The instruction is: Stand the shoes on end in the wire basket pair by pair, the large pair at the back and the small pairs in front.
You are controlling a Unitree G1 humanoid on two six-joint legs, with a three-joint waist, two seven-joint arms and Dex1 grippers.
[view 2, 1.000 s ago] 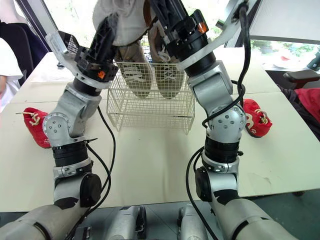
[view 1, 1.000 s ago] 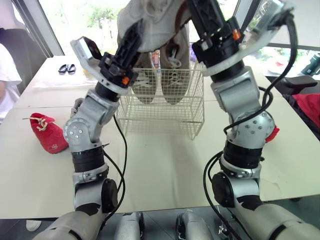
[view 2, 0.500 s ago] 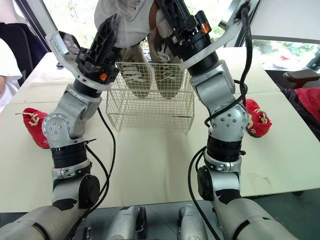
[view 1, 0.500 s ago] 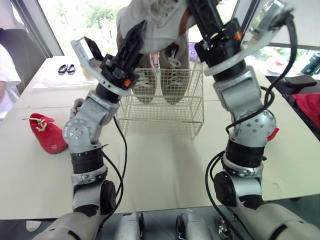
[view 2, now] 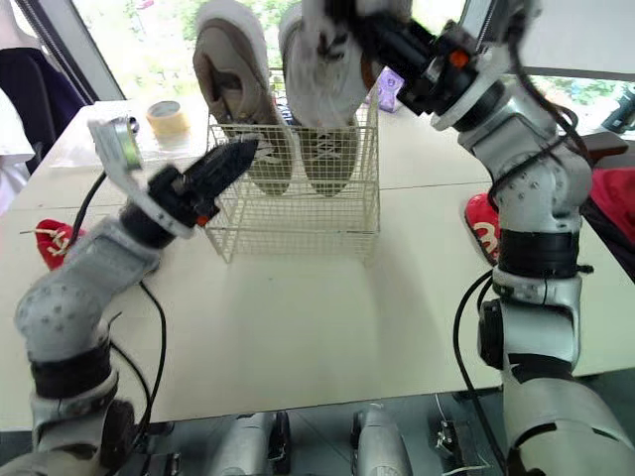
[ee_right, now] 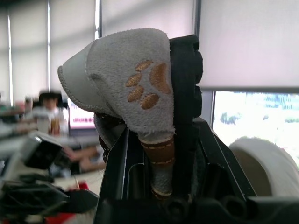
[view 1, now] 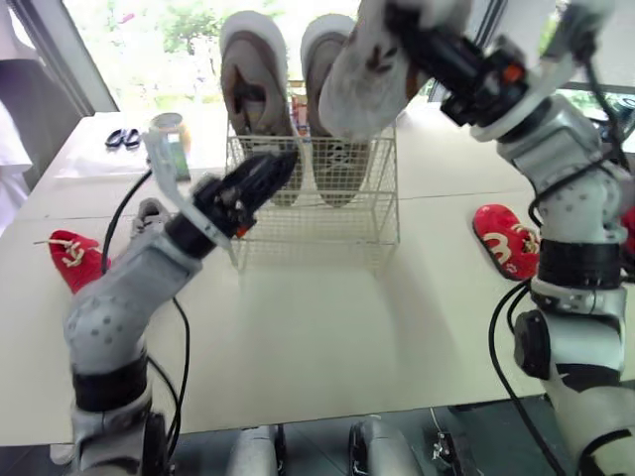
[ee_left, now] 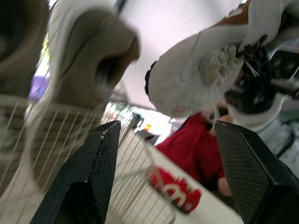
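Left eye view: a small pale shoe (view 1: 362,84) is hanging in the air over the right-hand side of the wire basket (view 1: 317,213), its heel facing the camera and its toe pointing down towards the rim. Whether the toe is touching anything in the basket cannot be told. The right gripper (view 1: 412,35) is gripping this shoe by the heel. In the right wrist view its black fingers (ee_right: 186,88) are pressing in on the heel, which is carrying a brown paw print.

Behind the held shoe, the large beige pair (view 1: 253,89) is standing on end at the back of the basket, side by side, with the upper ends rising well above the rim. The held shoe is covering part of the right-hand one.

The left gripper (view 1: 276,169) is hovering just in front of the basket's left front corner, pointing at it. In the left wrist view its fingers (ee_left: 93,172) are spreading wide apart with nothing between them.

The basket is sitting on a pale table (view 1: 327,317). A red shoe on the left (view 1: 74,260) is lying beside the left arm, well apart from the basket. A red shoe on the right (view 1: 506,240) is lying beyond the basket's other side, near the right arm. A roll of tape (view 2: 164,117) is resting at the table's far left. A person's white sleeve (view 2: 8,139) is showing at the left edge.
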